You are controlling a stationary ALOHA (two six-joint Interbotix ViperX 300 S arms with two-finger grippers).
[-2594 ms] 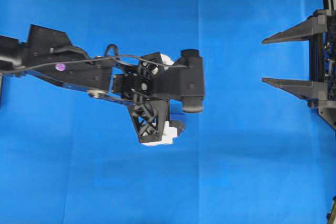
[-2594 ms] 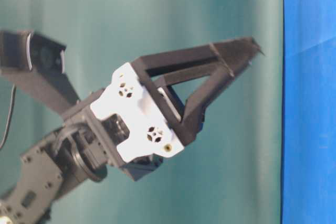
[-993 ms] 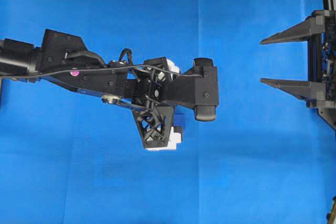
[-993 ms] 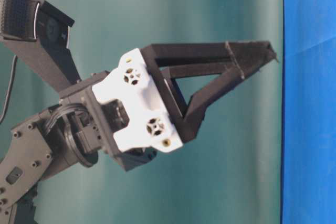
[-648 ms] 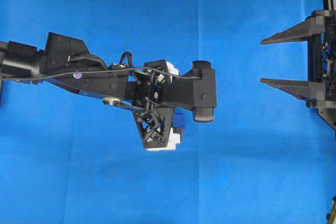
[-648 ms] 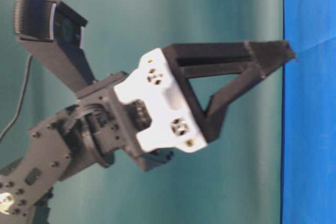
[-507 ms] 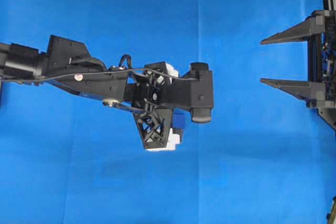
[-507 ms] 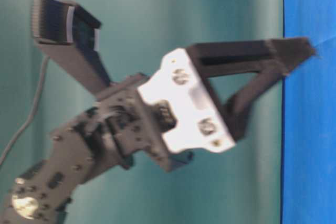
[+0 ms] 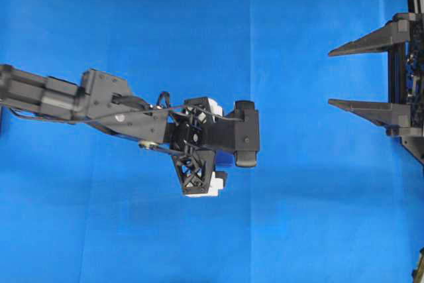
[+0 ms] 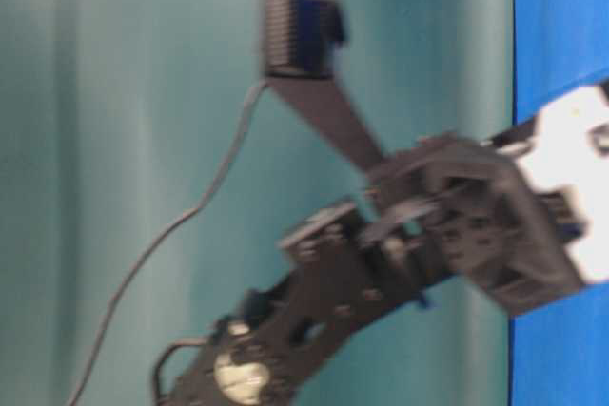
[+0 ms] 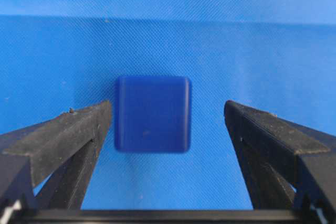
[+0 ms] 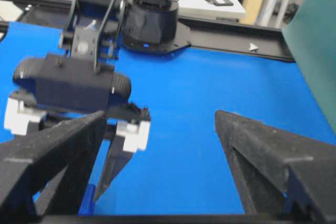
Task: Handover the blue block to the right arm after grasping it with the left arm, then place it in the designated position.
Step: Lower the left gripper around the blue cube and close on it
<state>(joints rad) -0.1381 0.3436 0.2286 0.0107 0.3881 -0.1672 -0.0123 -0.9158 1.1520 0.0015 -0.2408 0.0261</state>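
The small dark-blue cube [image 11: 152, 114] sits mid-cloth between the white-bracketed left gripper's [image 11: 168, 129] open jaws; the all-black right gripper [image 9: 339, 76] gapes at the right edge.

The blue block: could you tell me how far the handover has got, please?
Nothing is finished. The block lies on the cloth between the open left gripper fingers, not gripped. The right gripper waits open, well away. Grasp, handover and placing remain.

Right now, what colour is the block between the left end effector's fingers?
Dark blue, deeper than the bright blue cloth; the blue block shows best in the left wrist view.
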